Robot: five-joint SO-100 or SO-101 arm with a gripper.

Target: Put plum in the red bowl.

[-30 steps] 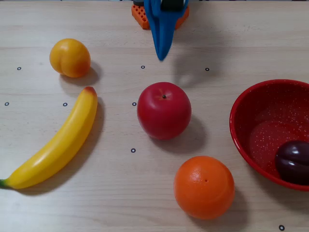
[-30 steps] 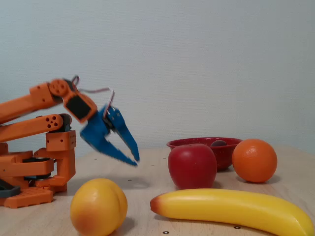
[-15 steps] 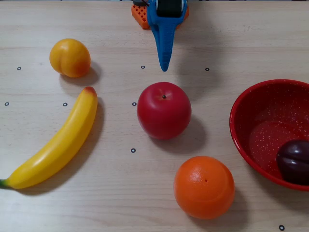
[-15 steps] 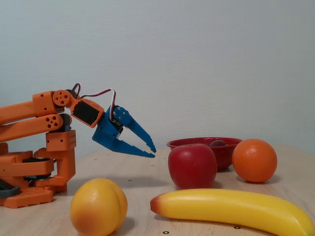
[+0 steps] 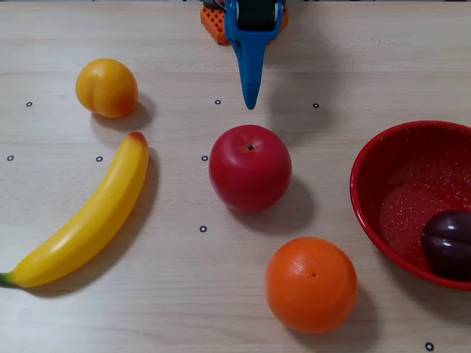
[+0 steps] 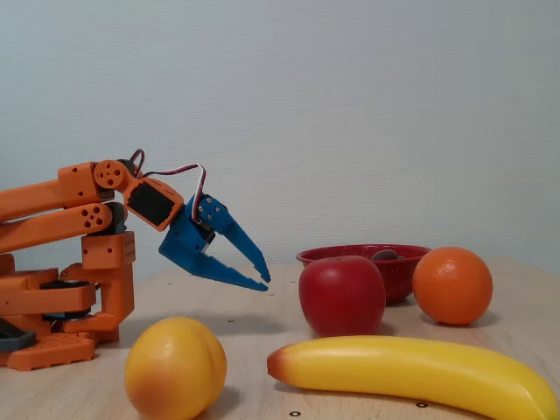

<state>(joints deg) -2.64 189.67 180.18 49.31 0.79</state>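
Plum (image 5: 447, 244), small, round, dark purple-maroon and glossy, lies inside the large round glossy red bowl (image 5: 368, 198) with fine white speckles, against its wall at the right edge of the overhead view, well apart from the gripper. Blue plastic two-finger gripper (image 6: 265, 278) on the orange arm (image 6: 52, 201) hangs above the pale wood-grain table (image 5: 176, 294), empty, its tapered jaws parted by a narrow gap in the fixed view; in the overhead view the gripper (image 5: 251, 105) reads as a single point. Smooth bright red apple (image 5: 250, 168) with a stem dimple sits just below the fingertips in the overhead view, not touching them. Matte, finely dimpled orange (image 5: 310, 284) sits beyond the apple, further from the gripper, close to the bowl's rim. Smooth yellow-orange peach-like fruit (image 5: 107, 87) with a crease lies to the left of the gripper in the overhead view, and a long curved glossy yellow banana (image 5: 88, 217) lies beneath it.
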